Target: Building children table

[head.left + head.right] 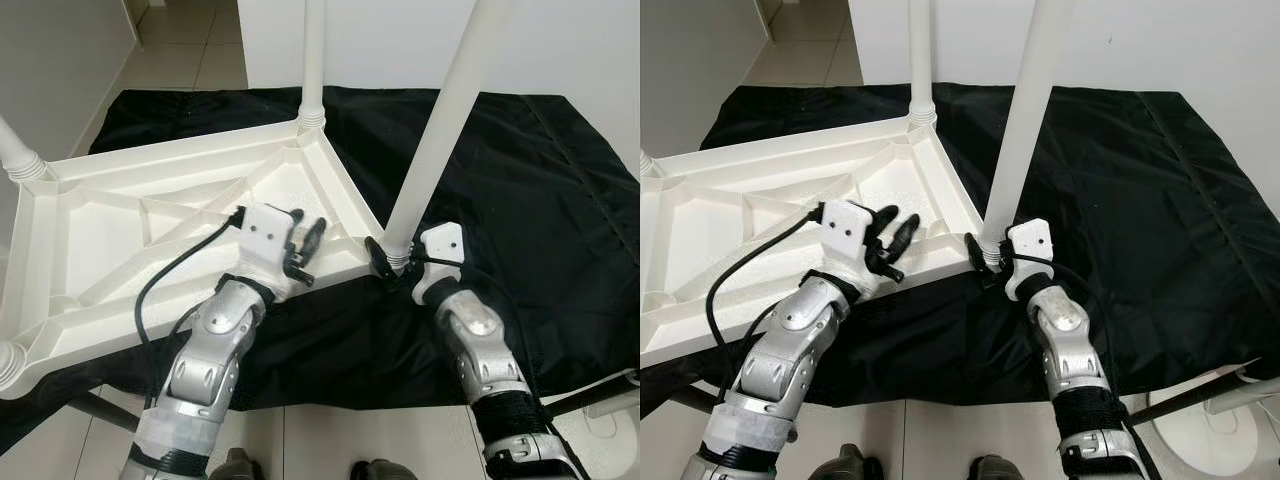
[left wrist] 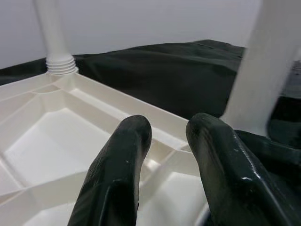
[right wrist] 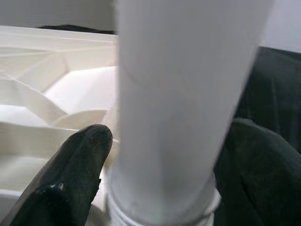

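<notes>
From the left eye view, a white plastic tabletop (image 1: 150,250) lay upside down on a black cloth (image 1: 520,180) spread over a table on the tiled floor (image 1: 190,50), its ribbed underside facing up. The left gripper (image 1: 305,250) rested over the tabletop's near edge, its fingers a narrow gap apart and holding nothing. The right gripper (image 1: 385,262) sat at the nearest corner, fingers around the base of a white leg (image 1: 440,120) that stood upright in its socket. A far leg (image 1: 313,60) also stood in its corner, and 2 more leg stubs showed at the tabletop's left corners.

The right eye view gave the same layout, adding a white round object (image 1: 1215,435) on the floor at lower right.

The left wrist view showed 2 black fingers (image 2: 117,174) slightly apart above the ribbed underside, touching nothing visibly.

The right wrist view showed the leg (image 3: 183,108) between the fingers (image 3: 70,174), just above its threaded collar.
</notes>
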You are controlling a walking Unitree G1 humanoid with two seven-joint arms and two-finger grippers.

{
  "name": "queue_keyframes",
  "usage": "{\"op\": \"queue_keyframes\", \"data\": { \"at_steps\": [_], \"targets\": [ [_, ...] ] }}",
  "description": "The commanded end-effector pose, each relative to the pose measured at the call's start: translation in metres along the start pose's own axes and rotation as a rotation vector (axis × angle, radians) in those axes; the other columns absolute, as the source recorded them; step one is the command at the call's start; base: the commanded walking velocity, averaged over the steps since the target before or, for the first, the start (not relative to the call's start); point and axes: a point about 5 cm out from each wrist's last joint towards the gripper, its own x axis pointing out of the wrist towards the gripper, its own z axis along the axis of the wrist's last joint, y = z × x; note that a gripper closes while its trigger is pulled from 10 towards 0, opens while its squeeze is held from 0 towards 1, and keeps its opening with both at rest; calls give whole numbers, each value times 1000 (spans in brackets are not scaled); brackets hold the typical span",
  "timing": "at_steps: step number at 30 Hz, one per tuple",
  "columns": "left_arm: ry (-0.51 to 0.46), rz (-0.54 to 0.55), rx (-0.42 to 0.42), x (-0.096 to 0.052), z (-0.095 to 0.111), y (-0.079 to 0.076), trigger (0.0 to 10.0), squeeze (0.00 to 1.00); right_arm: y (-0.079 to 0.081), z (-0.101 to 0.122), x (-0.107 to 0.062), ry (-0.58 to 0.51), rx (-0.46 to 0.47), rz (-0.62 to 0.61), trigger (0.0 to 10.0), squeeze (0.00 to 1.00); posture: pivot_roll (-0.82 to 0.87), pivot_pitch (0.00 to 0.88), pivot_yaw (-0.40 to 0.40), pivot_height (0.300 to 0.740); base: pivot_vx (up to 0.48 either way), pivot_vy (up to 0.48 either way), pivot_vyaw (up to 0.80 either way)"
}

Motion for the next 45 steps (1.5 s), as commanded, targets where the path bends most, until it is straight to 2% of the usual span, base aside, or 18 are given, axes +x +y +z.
{"op": "queue_keyframes", "data": {
  "at_steps": [1,8,11,22,23,24,26,27,28,29,30,31,32,33,41,42,44,45],
  "targets": [
    [14,-441,-3,-6,-1,-23,10000,0,-1,-2,1,6,18,32,10000,0,-23,0,-2,740,0,0,0],
    [65,-482,0,-1,-3,-31,10000,0,-7,3,13,-1,1,183,10000,0,-20,0,11,740,0,0,0],
    [86,-509,28,-1,-3,-31,10000,0,-13,3,17,15,-17,200,10000,0,-19,0,13,740,0,0,0],
    [103,-583,7,-6,0,-39,10000,0,-28,6,25,37,-40,241,10000,0,-27,0,36,740,0,0,0],
    [107,-586,4,-6,-1,-40,10000,0,-29,6,27,43,-38,244,9765,0,-28,0,35,740,0,0,0],
    [109,-597,4,-6,-1,-40,10000,0,-30,5,27,48,-33,254,9020,0,-26,0,32,740,0,0,0],
    [111,-605,5,-6,-2,-39,10000,0,-30,4,28,50,-30,259,9020,0,-26,0,32,740,0,0,0],
    [112,-608,7,-6,-2,-38,10000,0,-29,3,29,53,-29,272,6000,0,-23,0,31,740,0,0,0],
    [112,-610,8,-6,-1,-38,10000,0,-28,3,30,54,-28,281,5176,0,-23,0,31,740,0,0,0],
    [112,-610,8,-6,-1,-38,10000,0,-28,3,30,54,-28,281,5176,0,-23,0,31,740,0,0,0],
    [113,-605,14,-5,-1,-37,10000,0,-27,3,32,57,-28,289,4157,0,-20,0,28,740,0,0,0],
    [113,-596,16,-5,-1,-36,10000,0,-26,2,33,61,-22,297,1294,0,-18,0,25,740,0,0,0],
    [113,-596,16,-5,-1,-36,10000,0,-26,2,33,61,-22,297,1294,0,-18,0,25,740,0,0,0],
    [114,-587,18,-5,-2,-35,10000,0,-26,2,34,63,-24,301,0,0,-16,0,23,740,0,0,0],
    [120,-574,27,-6,-3,-34,10000,0,-29,-2,33,83,-17,297,0,0,-9,0,1,740,0,0,0],
    [120,-568,28,-6,-4,-34,10000,0,-30,-4,32,90,-20,288,2549,0,-11,0,-5,740,0,0,0],
    [120,-568,28,-6,-4,-34,10000,0,-30,-4,32,90,-20,288,2549,0,-11,0,-5,740,0,0,0],
    [119,-562,27,-6,-4,-35,10000,0,-30,-5,30,91,-8,276,10000,0,-12,0,-8,740,0,0,0]
  ]
}}
